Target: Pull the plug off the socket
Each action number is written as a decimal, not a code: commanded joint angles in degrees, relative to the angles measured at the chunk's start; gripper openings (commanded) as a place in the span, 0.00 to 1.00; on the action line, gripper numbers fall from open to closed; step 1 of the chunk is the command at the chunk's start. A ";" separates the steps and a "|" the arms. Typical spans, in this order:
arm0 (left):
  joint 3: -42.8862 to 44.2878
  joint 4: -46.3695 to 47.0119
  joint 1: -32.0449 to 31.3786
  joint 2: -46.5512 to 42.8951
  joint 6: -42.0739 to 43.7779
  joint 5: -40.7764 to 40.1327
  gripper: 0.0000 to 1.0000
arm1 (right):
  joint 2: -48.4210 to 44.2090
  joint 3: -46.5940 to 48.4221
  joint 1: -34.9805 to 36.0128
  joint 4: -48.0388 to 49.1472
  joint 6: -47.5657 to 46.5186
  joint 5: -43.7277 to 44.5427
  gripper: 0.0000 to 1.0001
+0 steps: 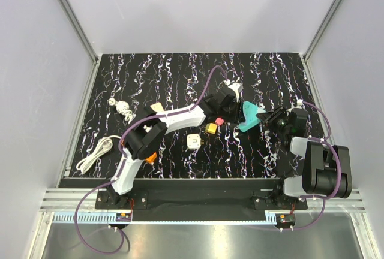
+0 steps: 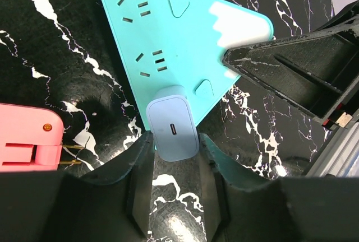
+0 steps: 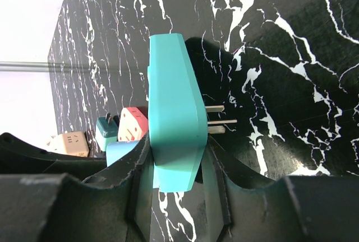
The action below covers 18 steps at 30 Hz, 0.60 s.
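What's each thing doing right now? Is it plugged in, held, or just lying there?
teal socket, gripped by the right gripper, one plug in it
blue plug, plugged into the teal socket, pinched by the left gripper
pink adapter, unplugged, lying on the table

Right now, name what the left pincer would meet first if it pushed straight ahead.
The pale blue plug, gripped by the left pincer; directly behind it is the teal socket block it's plugged into.

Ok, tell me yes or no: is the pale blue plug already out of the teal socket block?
No, the pale blue plug sits plugged into the teal socket block, the left pincer closed on its sides.
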 commanded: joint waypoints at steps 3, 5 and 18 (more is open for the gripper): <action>3.46 3.17 -0.84 -0.26 -0.28 2.76 0.19 | 0.50 -0.31 0.51 -2.19 -2.76 1.63 0.00; 3.55 3.17 -0.84 -0.53 -0.55 2.85 0.12 | 0.50 -0.14 0.68 -2.45 -2.84 1.98 0.00; 3.81 3.26 -2.15 -3.78 0.24 2.58 0.00 | 0.06 0.48 1.91 -4.39 -3.37 4.44 0.00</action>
